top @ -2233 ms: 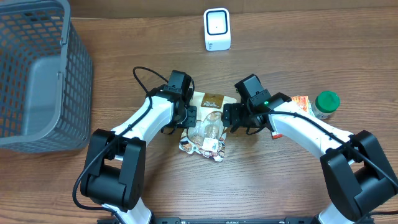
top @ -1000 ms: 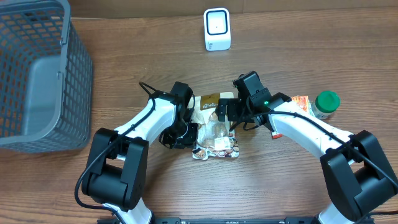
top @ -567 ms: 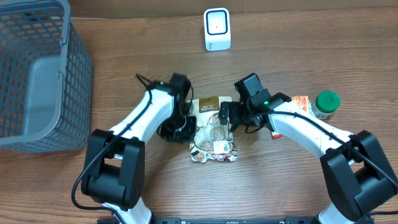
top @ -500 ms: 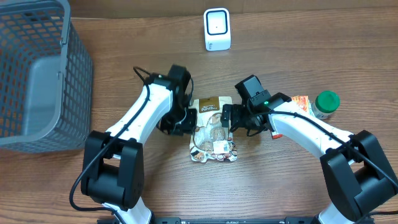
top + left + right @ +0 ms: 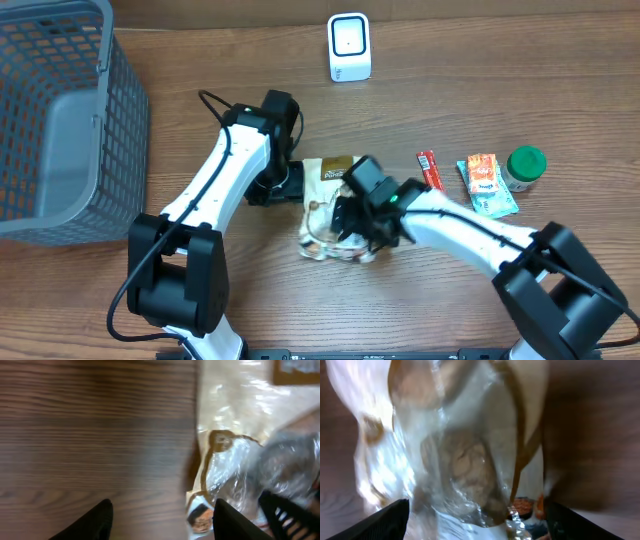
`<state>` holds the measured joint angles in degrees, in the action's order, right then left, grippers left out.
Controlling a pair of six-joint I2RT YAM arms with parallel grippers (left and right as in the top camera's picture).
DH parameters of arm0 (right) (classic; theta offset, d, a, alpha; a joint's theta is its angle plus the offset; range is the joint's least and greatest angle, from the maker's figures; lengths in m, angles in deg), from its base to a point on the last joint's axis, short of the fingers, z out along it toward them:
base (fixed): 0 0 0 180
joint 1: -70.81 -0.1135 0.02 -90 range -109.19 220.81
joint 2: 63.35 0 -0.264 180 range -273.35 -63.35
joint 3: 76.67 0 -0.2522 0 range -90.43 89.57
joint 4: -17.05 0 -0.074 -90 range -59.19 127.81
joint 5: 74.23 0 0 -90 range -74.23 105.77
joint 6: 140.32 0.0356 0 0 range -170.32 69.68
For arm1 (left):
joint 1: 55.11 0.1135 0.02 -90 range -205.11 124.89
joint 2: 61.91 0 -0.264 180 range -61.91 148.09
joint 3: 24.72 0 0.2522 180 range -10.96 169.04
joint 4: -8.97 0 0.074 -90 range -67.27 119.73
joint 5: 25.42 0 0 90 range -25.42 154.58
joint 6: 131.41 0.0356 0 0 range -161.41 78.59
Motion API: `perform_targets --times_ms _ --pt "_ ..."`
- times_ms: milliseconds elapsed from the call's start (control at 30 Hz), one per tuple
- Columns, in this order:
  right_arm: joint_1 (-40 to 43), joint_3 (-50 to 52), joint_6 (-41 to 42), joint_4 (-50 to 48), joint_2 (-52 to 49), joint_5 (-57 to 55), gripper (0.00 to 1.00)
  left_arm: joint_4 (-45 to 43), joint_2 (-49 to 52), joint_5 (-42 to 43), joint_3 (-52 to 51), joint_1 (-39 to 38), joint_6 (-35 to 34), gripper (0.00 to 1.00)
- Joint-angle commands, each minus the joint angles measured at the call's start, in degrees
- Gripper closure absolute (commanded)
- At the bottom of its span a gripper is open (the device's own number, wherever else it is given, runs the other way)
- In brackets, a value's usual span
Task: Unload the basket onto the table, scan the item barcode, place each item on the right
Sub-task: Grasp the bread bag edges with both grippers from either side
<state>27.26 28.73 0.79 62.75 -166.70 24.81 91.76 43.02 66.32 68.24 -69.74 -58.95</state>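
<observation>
Clear plastic with a brown label: the snack bag (image 5: pixel 320 205) lies near the middle of the wooden table (image 5: pixel 420 300), crumpled, its label end toward the far edge. The right claw (image 5: pixel 352 215) hangs over the bag's right half; its wrist camera shows the jaws spread wide to either side of the bag (image 5: pixel 460 460), gripping nothing. The left claw (image 5: pixel 283 185) sits just beside the bag's left edge, jaws about half open and empty over bare wood, in the left wrist view (image 5: pixel 164 510). The white barcode scanner (image 5: pixel 348 47) stands near the far edge, well apart from the bag. A grey basket (image 5: pixel 40 120) fills the far left corner. Toward the right edge lie a red stick packet (image 5: pixel 430 170), an orange sachet (image 5: pixel 485 182) and a green-lidded jar (image 5: pixel 523 168).
</observation>
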Motion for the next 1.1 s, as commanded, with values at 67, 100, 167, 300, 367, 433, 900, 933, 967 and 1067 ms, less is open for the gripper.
perform_targets --times_ms 67,100,167,300,367,433,900,933,967,1067 --pt "-4.15 1.31 5.55 -3.91 0.37 1.64 0.11 -0.07 -0.04 -3.21 1.2 3.58 -1.99 0.43" --pt "-4.44 1.31 5.77 -4.83 0.37 3.17 0.11 -0.02 -0.04 -3.08 1.2 4.15 -1.99 0.43" --pt "-4.61 1.31 5.73 -6.08 0.37 4.7 0.09 0.09 -0.04 -1.66 1.2 4.92 -1.7 0.43" --pt "-3.72 0.96 3.13 -6.05 0.59 3.96 0.08 1.6 -0.04 -0.59 1.2 5.07 -0.17 0.44" --pt "-2.47 -0.2 0.74 -5.29 1.2 4.02 0.08 2.51 -0.04 -0.55 1.2 4.87 0.46 0.41" --pt "-1.18 -1.64 -2.12 -4.44 1.99 4.17 0.07 3.04 -0.04 0.24 1.2 4.87 0.9 0.37" --pt "11.82 -4.7 -18.21 -0.11 2.47 9.97 0.01 -4.26 -0.04 14.08 -9.92 4.13 2.75 0.24" --pt "11.8 -4.7 -18.71 -0.17 2.19 9.88 0.01 -5.29 -0.04 14.49 -11.26 4.0 2.75 0.25" --pt "11.8 -4.7 -18.88 -0.17 1.77 9.73 0.01 -6.58 -0.04 14.45 -12.61 3.8 2.75 0.25" --pt "11.8 -4.63 -19.12 -0.9 0.66 9.64 0.01 -10.1 -0.04 14.45 -15.56 3.72 2.75 0.25"
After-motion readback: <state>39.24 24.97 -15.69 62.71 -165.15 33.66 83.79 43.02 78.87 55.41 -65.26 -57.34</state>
